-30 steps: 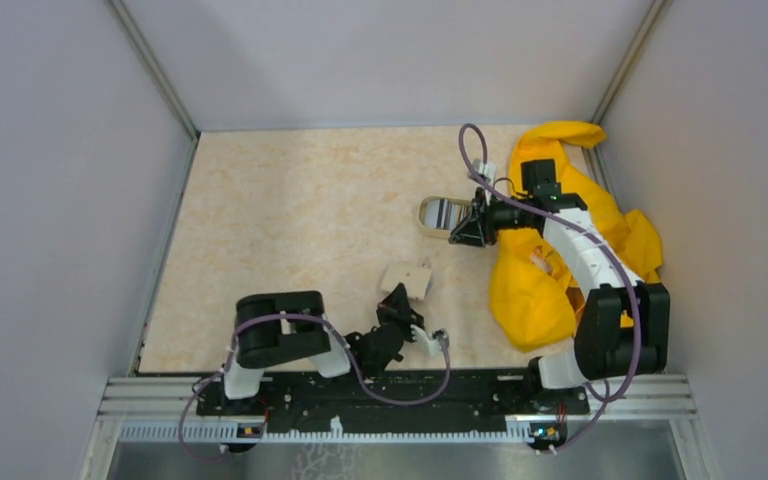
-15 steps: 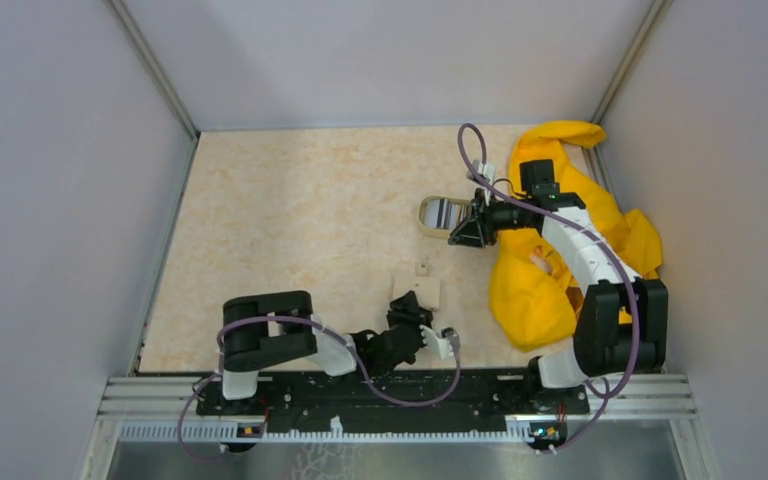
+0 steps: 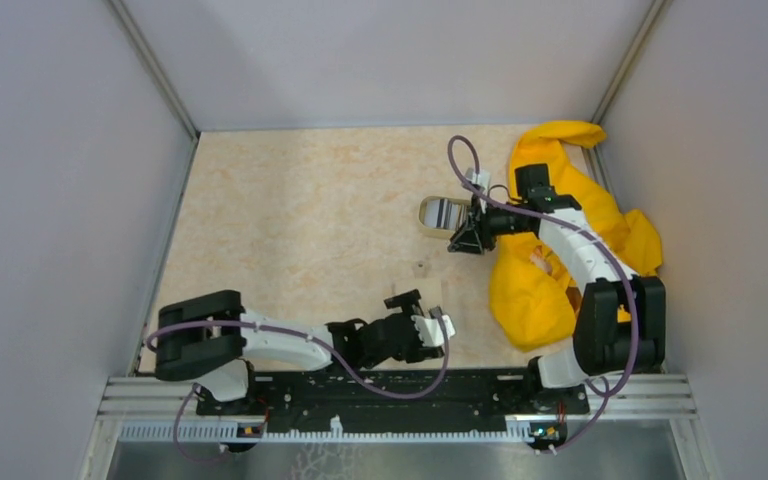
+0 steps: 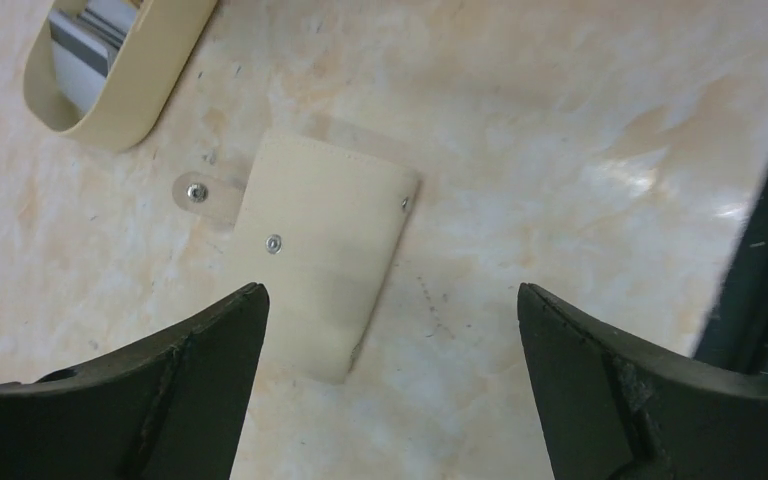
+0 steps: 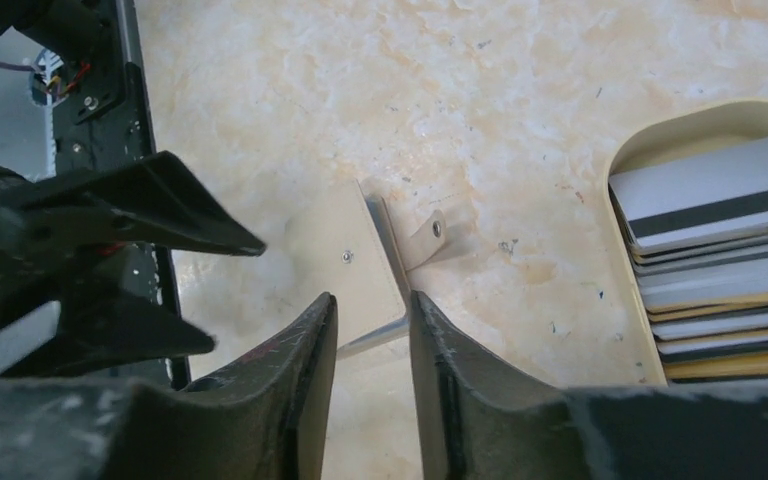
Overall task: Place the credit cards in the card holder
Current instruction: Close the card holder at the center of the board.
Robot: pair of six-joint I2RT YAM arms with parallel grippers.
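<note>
**A:** Where is the card holder point(image 4: 325, 240)?

**B:** Flat on the marbled table point(image 3: 300, 220), tan face up, near the middle and towards the near edge. A small tab with a metal snap sticks out of one side. The left gripper point(image 4: 391, 290) hovers just short of it with its jaws spread wide, and nothing is between them.

**A:** And the credit cards point(image 5: 720, 260)?

**B:** They sit overlapped in the oval beige dish point(image 4: 135, 95), farther back and to the right of the holder. The top one is pale grey with a dark stripe across it. Any print on them is too small to read.

**A:** What about the right gripper point(image 5: 372, 297)?

**B:** It is just beside the dish, on its right. The jaws stand narrow with a slim gap. A thin grey edge shows in that gap, and I cannot tell whether it is something pinched or the holder's side beyond. A yellow cloth point(image 3: 540, 290) is heaped at the right, under that arm.
</note>
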